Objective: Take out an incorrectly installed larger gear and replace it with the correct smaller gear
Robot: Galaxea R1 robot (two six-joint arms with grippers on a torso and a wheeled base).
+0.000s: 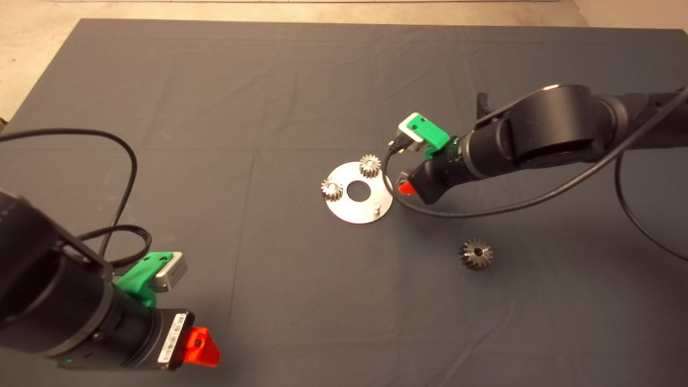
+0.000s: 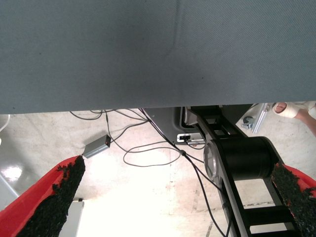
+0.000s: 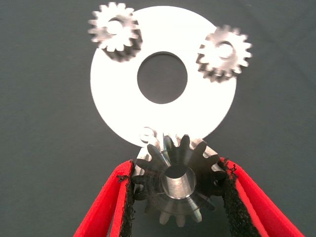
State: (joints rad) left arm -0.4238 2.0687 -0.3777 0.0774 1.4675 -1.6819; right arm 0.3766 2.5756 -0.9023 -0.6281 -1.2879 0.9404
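My right gripper hangs at the right rim of the round silver plate. In the right wrist view the gripper is shut on the smaller gear, which is dark with a centre hole. It holds the gear just beside the plate's bare peg, over the plate's rim. The head view hides this gear behind the gripper. The larger gear, with flared teeth, lies on the mat to the right of and nearer than the plate. My left gripper is parked open at the lower left.
Two pale silver gears sit on pegs on the plate; they also show in the right wrist view. The bare peg stands on the plate's near right. The left wrist view shows the mat edge, floor cables and a person's foot.
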